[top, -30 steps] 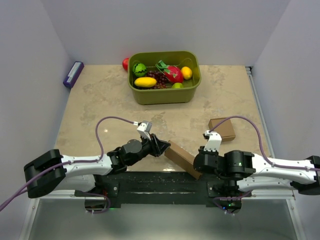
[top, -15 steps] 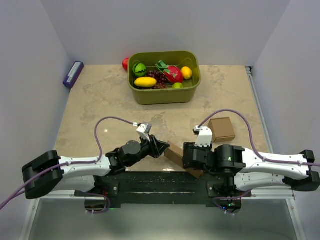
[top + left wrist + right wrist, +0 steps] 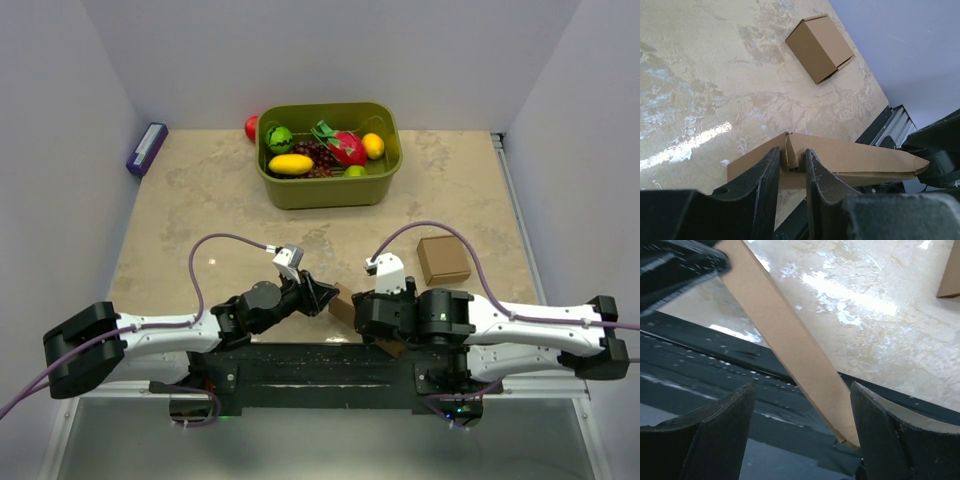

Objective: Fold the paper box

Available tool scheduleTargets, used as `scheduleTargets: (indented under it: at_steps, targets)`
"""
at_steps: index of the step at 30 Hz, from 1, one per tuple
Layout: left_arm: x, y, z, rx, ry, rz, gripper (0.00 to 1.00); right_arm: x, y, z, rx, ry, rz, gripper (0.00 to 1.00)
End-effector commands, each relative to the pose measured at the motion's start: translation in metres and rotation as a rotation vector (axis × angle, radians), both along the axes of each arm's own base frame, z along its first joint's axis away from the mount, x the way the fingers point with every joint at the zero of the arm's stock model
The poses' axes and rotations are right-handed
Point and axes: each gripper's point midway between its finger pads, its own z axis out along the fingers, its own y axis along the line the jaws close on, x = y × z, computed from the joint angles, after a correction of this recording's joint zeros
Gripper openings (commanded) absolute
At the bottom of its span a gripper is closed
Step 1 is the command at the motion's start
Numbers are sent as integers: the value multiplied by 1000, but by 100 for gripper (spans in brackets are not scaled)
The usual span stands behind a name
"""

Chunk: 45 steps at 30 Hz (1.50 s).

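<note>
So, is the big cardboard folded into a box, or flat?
Flat: the cardboard is a thin collapsed slab, pinched at one end by the left gripper; the right gripper stands open at its other end.

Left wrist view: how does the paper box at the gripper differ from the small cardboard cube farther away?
The paper box is flattened, long and thin; the small cube is folded up into a compact block. The paper box is pinched in the left gripper; the small cube rests on the table, and no gripper touches it. Both are plain brown cardboard.
</note>
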Motion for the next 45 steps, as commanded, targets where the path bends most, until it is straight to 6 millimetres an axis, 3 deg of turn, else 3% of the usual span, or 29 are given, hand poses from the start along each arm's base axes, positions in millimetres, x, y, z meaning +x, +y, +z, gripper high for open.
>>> scheduleTargets:
  at_steps: [1,8,13,15,23,26,27,30,36,39,40,44,45]
  targets:
    - [-18,39,-83,321,88,-22,28,4,2,-12,-102,-31,65,80]
    - [-18,39,-84,331,77,-32,28,17,16,-19,-200,-101,109,85]
    - [-20,39,-83,324,60,-46,28,26,20,-33,-289,-138,130,83]
    - [-20,39,-80,321,48,-49,28,27,20,-38,-324,-141,131,78]
    - [-15,36,-60,284,-8,-44,34,31,28,-39,-346,-157,150,36]
    - [-11,33,-44,246,-30,-35,49,30,30,-39,-341,-154,162,28]
    - [-10,32,-34,224,-47,-31,57,30,31,-38,-341,-155,163,26]
    - [2,34,-4,177,-90,-1,68,34,28,-38,-364,-158,150,21]
    - [26,68,31,187,-115,97,74,56,24,-42,-417,-144,89,21]
    - [41,91,53,201,-144,157,76,77,21,-39,-507,-168,26,21]
    - [49,98,69,185,-162,184,76,86,18,-38,-537,-175,-2,21]
    - [55,118,100,206,-214,218,77,118,17,-39,-731,-238,-43,21]
    - [55,123,102,235,-223,220,77,128,17,-48,-784,-227,-49,21]
